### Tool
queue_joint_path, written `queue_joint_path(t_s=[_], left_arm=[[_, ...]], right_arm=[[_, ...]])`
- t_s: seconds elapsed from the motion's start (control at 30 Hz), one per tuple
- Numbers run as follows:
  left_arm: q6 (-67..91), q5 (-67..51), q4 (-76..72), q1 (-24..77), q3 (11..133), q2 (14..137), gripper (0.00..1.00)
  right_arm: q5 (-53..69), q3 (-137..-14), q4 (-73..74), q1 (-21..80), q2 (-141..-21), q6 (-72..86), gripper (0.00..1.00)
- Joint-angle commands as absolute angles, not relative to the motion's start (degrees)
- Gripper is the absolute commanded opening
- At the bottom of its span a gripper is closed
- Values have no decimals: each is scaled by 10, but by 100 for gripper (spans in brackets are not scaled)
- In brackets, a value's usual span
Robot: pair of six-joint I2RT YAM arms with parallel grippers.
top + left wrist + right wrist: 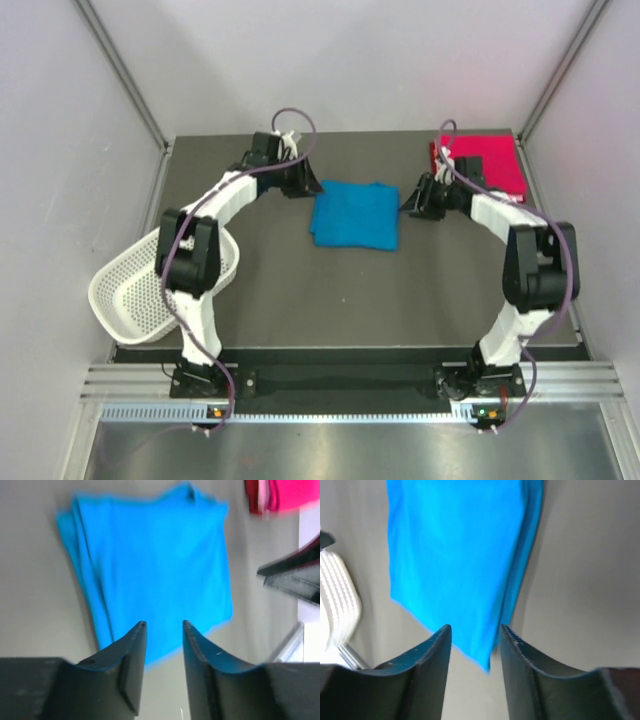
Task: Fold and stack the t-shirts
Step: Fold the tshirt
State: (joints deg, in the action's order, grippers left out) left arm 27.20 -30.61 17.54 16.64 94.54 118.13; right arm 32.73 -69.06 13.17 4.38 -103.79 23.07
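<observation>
1. From above, we see the blue shirt [355, 215] folded mid-counter [300, 290]. The pink shirt [490, 160] lies in the far right corner, partly behind the right arm [480, 205]. The left arm [195, 255] hides part of the basket [135, 295]; what shows inside is bare mesh.
2. Left wrist: the left gripper [163, 625] stands apart, clamping nothing, over the blue shirt's edge. The pink shirt is blurred and cropped.
3. Right wrist: the right gripper [475, 627] is likewise apart above the blue shirt's corner. The basket is a blur at left.

L wrist: bright pink-red cloth t-shirt [287, 495], up-right of bright blue cloth t-shirt [155, 565], blurred, cut at top edge. R wrist: white mesh plastic basket [337, 600], left of it, blurred.
</observation>
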Motion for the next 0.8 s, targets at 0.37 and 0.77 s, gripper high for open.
queue_joint_path(t_s=[0.37, 0.77], left_arm=[[273, -307, 94, 201, 657, 1047, 48], [268, -284, 54, 207, 667, 1108, 47]], right_arm=[[316, -543, 119, 86, -956, 167, 50], [331, -541, 41, 106, -1027, 183, 43]])
